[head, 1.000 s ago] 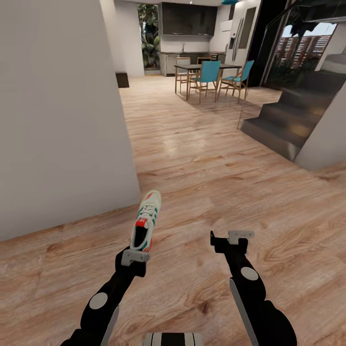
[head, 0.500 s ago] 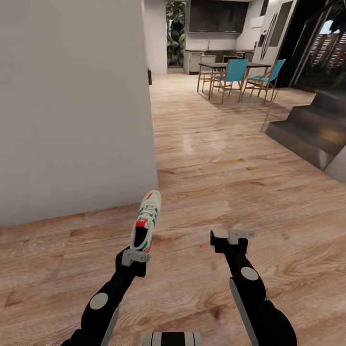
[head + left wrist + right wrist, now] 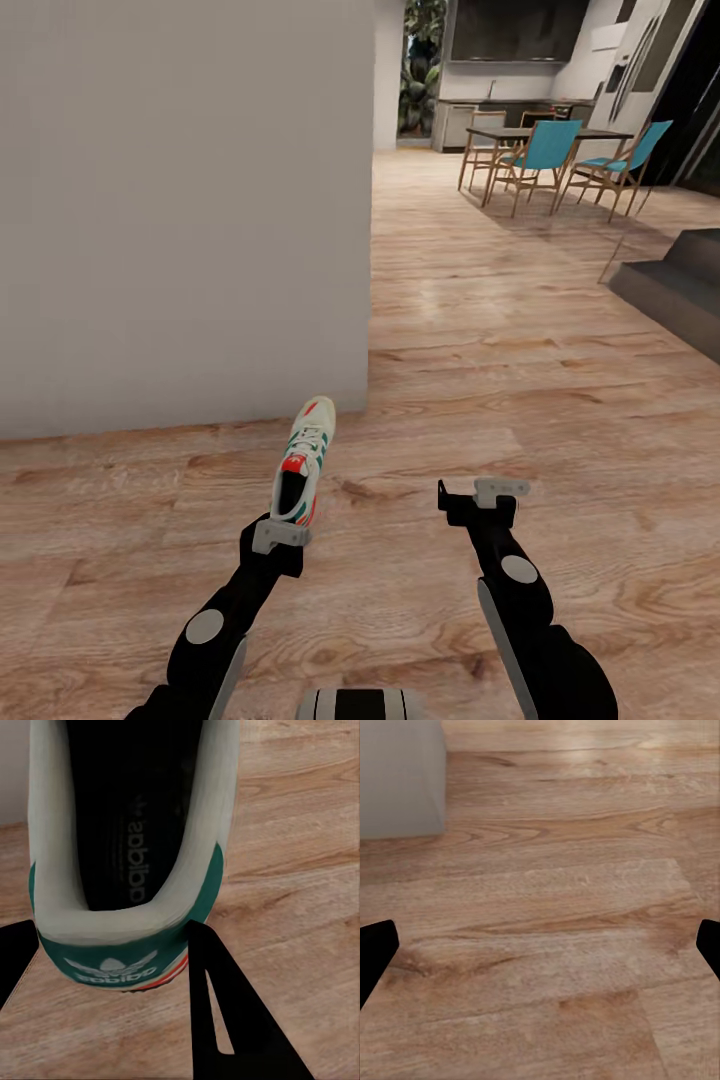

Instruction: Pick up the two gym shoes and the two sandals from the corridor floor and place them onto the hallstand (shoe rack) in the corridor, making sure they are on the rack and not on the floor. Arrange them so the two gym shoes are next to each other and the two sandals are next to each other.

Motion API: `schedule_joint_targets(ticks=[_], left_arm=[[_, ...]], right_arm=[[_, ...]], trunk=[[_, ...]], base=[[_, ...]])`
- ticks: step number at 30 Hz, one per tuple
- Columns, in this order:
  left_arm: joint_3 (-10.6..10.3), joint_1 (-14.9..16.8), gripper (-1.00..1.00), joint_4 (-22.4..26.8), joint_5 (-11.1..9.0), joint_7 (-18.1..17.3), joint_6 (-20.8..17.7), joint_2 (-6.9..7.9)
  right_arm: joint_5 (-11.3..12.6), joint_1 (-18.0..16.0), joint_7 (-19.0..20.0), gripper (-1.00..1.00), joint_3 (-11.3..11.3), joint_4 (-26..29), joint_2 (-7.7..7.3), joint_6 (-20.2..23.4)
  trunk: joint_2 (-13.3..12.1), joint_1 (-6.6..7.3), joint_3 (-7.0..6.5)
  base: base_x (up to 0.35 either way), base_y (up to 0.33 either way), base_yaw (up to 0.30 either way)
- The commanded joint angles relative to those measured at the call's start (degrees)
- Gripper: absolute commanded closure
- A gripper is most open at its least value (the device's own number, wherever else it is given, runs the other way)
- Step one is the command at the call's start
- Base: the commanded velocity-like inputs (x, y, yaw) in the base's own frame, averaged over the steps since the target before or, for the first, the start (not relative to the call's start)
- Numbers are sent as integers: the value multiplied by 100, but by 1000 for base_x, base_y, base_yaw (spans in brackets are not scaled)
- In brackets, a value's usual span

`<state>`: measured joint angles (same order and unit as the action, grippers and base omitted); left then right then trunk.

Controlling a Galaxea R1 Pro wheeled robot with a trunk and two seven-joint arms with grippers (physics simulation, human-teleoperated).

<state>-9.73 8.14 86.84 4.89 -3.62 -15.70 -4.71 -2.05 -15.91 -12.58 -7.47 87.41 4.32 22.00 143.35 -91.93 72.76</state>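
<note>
The left gripper (image 3: 283, 533) clamps its jaws on the heel of a cream-white sneaker with green stripes (image 3: 303, 462). The right gripper (image 3: 478, 497) has its jaws apart (nothing between them). Best carried level and slowly above the light wood-plank floor (image 3: 480, 380).

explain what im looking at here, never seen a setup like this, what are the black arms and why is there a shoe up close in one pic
This is a simulated wheeled robot with two black arms. The big picture comes from a camera on its head, looking down over both arms at a wood-plank floor beside a grey wall. The other two come from cameras on each wrist, looking along the fingers.

The left gripper is shut on a gym shoe, gripped at the heel and held off the floor, toe pointing away. The left wrist camera sits right behind that heel, so the shoe looms large.

The right gripper is open and holds nothing. Its camera shows bare floor. A dining table with blue chairs stands farther off.
</note>
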Motion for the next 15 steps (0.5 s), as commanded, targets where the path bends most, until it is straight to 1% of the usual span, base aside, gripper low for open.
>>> schedule_joint_targets(ticks=[1, 15], left_arm=[[6, 3, 100, 8, 55, -37, -30, -3], [43, 3, 100, 8, 47, -43, -30, -3]], right_arm=[[-22, -1, -26, -100, -8, 7, -1, 41], [-34, 0, -26, -100, -8, 4, -1, 41]], trunk=[[2, 1, 8], [2, 1, 55]], base=[[0, 0, 273], [0, 0, 273]])
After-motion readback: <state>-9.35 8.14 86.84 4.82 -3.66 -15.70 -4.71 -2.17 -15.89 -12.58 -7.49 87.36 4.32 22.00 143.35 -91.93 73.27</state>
